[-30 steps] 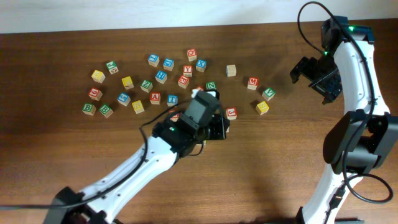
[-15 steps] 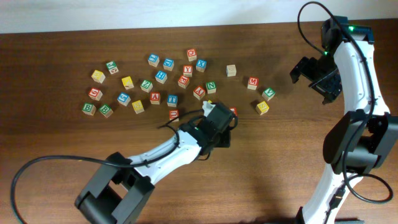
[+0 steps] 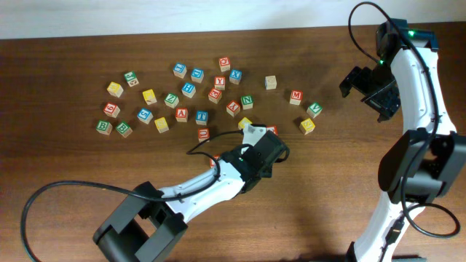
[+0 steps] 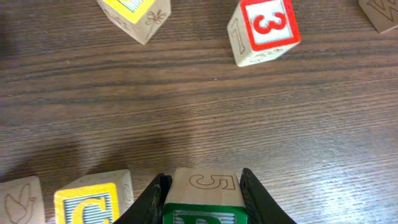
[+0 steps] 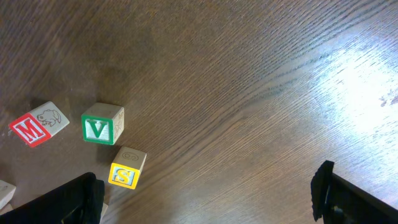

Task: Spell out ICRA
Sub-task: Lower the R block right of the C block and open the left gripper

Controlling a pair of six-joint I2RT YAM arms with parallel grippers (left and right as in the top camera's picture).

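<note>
Left hand (image 4: 203, 186) is clamped on our green-faced wooden cube (image 4: 202, 211), just beside the yellow-framed wooden C cube (image 4: 93, 202). We judge it light, rigid, probably slick: we grip opposite flat faces, centred.

I get sharp, evenly lit feeds; glare whitens the table (image 5: 357, 71) ahead of the right-hand jaw of the right gripper (image 5: 208, 177).

The surface (image 4: 249, 118) is dark grained wood with a soft sheen. The blocks (image 4: 263, 31) are pale, smooth wood with painted faces.
</note>
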